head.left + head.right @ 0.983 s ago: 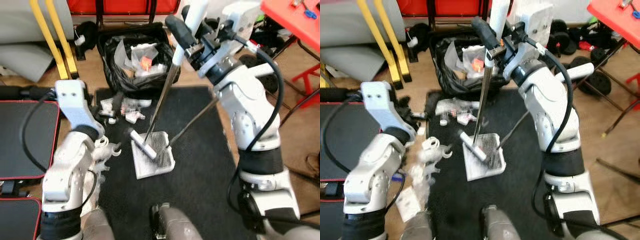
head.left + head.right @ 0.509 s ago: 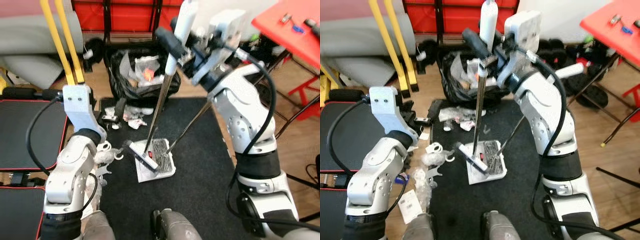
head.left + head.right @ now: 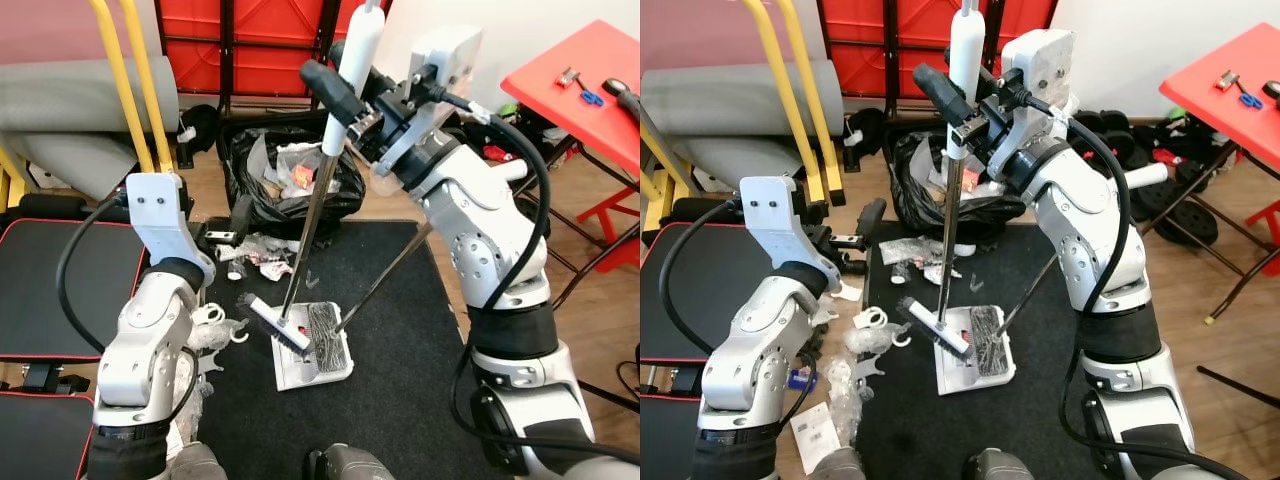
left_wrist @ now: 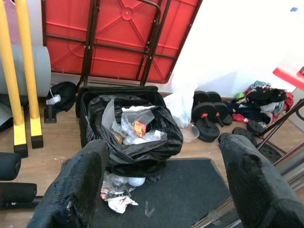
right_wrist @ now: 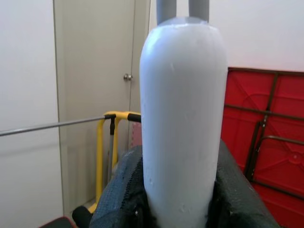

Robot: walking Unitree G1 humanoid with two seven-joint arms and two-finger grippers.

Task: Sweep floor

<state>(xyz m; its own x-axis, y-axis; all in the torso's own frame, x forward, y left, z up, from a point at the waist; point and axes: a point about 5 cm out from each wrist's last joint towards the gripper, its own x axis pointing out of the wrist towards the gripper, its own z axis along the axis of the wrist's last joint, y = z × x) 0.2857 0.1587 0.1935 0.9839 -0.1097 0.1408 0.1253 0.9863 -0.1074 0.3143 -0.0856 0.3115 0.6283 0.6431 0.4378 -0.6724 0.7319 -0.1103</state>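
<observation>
broom handle (image 5: 183, 118) clamped between right gripper (image 3: 345, 100) fingers

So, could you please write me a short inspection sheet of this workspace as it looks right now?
Surface: black mat on a wooden floor.
Job's things: broom upright, its head by the white dustpan.
Clutter: wrappers on the mat in front of the full black bin bag; scraps at the mat's left edge.
Hands: right hand shut on the broom handle; left hand open, holding nothing.
Cables: black cable along the right arm.
Surroundings: red table, folded red table, dumbbells.
</observation>
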